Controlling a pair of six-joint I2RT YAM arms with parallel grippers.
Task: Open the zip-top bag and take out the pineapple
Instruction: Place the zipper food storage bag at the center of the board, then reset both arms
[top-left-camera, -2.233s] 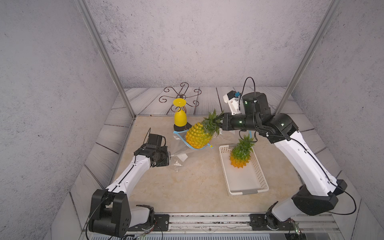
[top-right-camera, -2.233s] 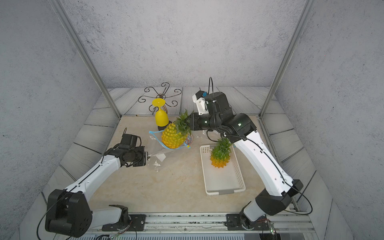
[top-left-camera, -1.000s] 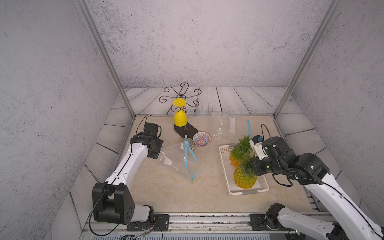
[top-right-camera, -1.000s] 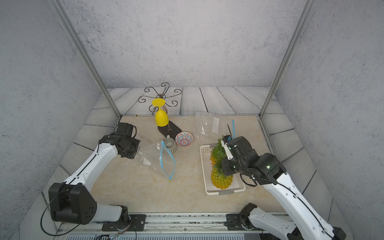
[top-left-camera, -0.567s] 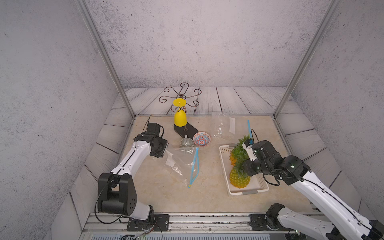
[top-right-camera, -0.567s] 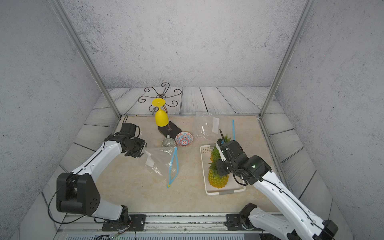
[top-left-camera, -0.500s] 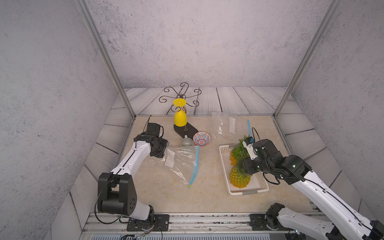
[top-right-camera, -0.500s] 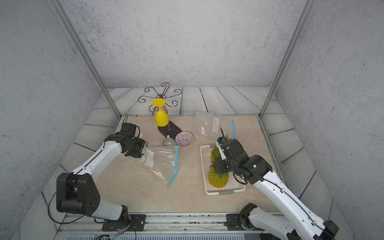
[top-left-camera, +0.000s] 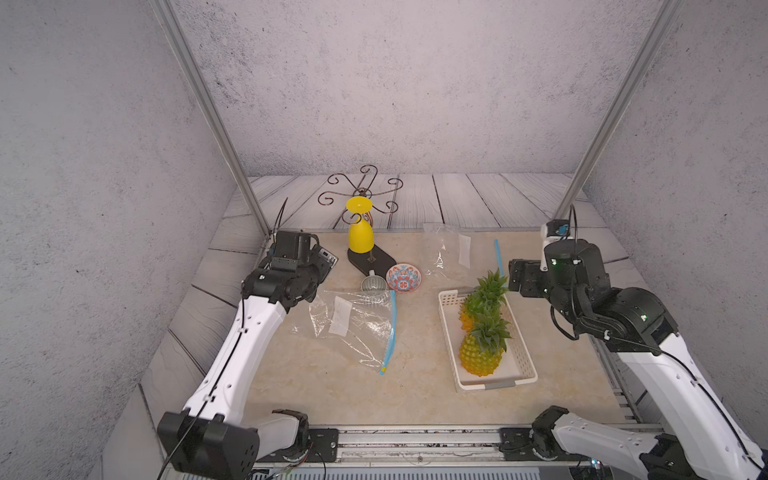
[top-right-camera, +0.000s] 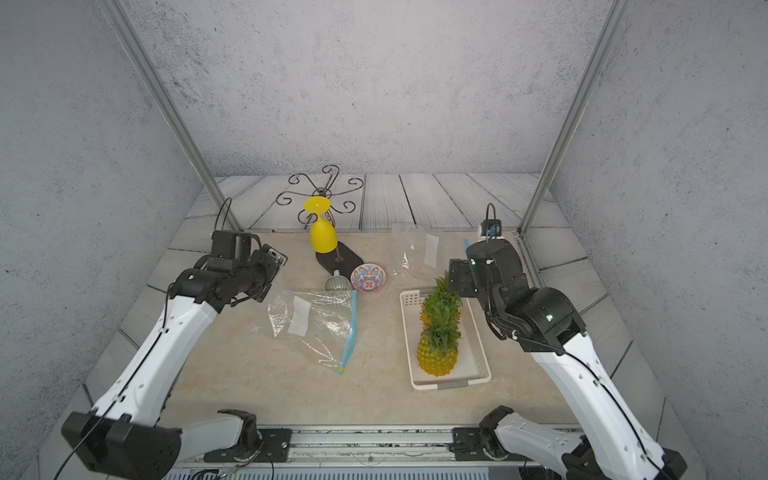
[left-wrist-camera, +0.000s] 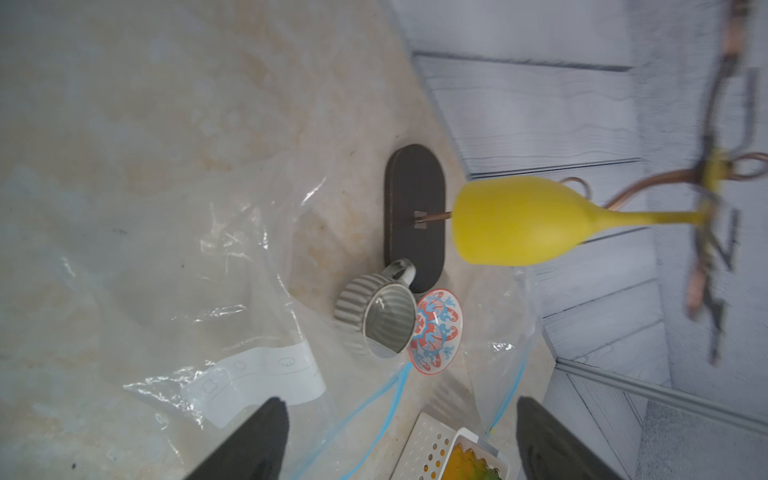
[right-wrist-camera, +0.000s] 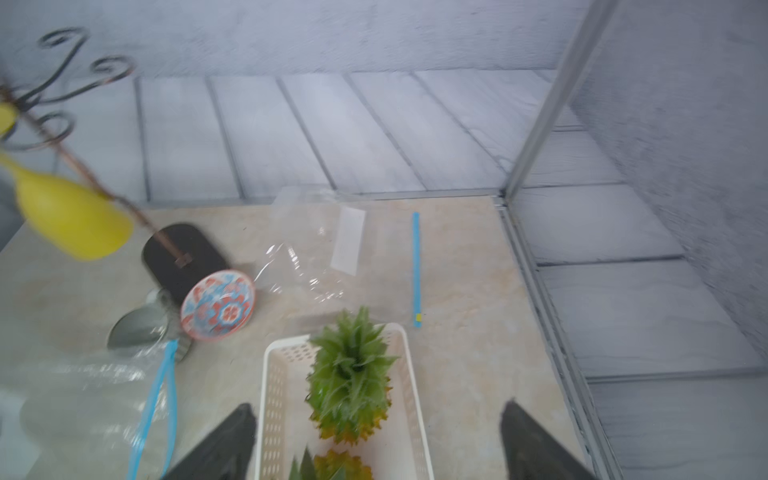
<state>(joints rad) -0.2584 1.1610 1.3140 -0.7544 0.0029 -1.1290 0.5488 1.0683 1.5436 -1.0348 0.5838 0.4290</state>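
The clear zip-top bag (top-left-camera: 353, 324) lies flat and empty on the table, its blue zip strip (top-left-camera: 391, 328) toward the middle. The pineapple (top-left-camera: 482, 353) stands upright in the near half of the white basket (top-left-camera: 446, 345), and a second pineapple (top-left-camera: 480, 297) stands behind it. My left gripper (top-left-camera: 326, 262) hovers open at the bag's far left corner, holding nothing; in the left wrist view the bag (left-wrist-camera: 199, 324) lies ahead of its fingers (left-wrist-camera: 257, 444). My right gripper (top-left-camera: 515, 278) is open and empty above the basket's far end, over the far pineapple (right-wrist-camera: 351, 382).
A second clear bag (top-left-camera: 451, 253) with a blue strip (top-left-camera: 497, 255) lies at the back. A yellow goblet (top-left-camera: 360, 235) hangs on a wire stand with a dark base (top-left-camera: 376, 259). A grey mug (top-left-camera: 373, 284) and a patterned bowl (top-left-camera: 404, 277) sit by the bag's top.
My right gripper set the pineapple in the basket, opened and pulled back toward the far right. My left gripper opened and released the bag, which settled flat.
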